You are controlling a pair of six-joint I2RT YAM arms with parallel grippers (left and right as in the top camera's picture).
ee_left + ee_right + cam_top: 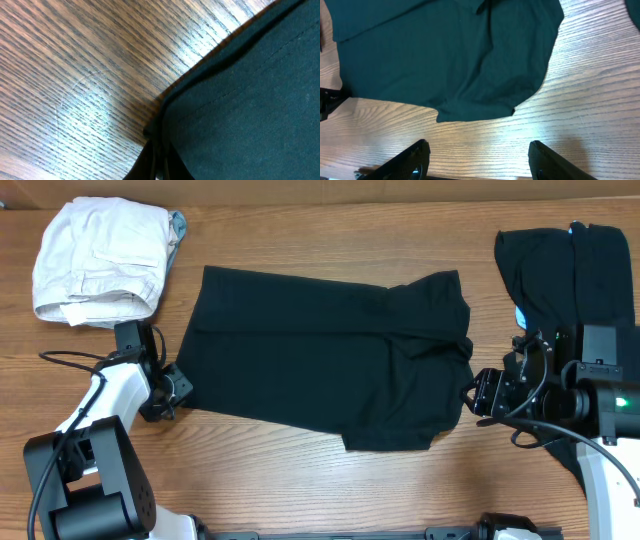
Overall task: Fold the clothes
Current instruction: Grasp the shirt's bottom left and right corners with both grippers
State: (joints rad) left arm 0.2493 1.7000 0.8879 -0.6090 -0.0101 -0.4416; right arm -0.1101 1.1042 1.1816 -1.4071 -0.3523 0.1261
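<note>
A black garment (320, 360) lies spread flat in the middle of the table. My left gripper (178, 385) is at its lower left corner. In the left wrist view its fingers (159, 165) are shut together on the edge of the black fabric (250, 100). My right gripper (478, 392) is just off the garment's right edge. In the right wrist view its fingers (477, 147) are wide open and empty over bare wood, a little short of the garment's hem (445, 60). More black clothes (570, 270) lie heaped at the far right.
A folded pile of white and blue-grey clothes (100, 260) sits at the back left corner. The wooden table (300, 480) shows bare along the front. The black heap at the right lies partly under my right arm.
</note>
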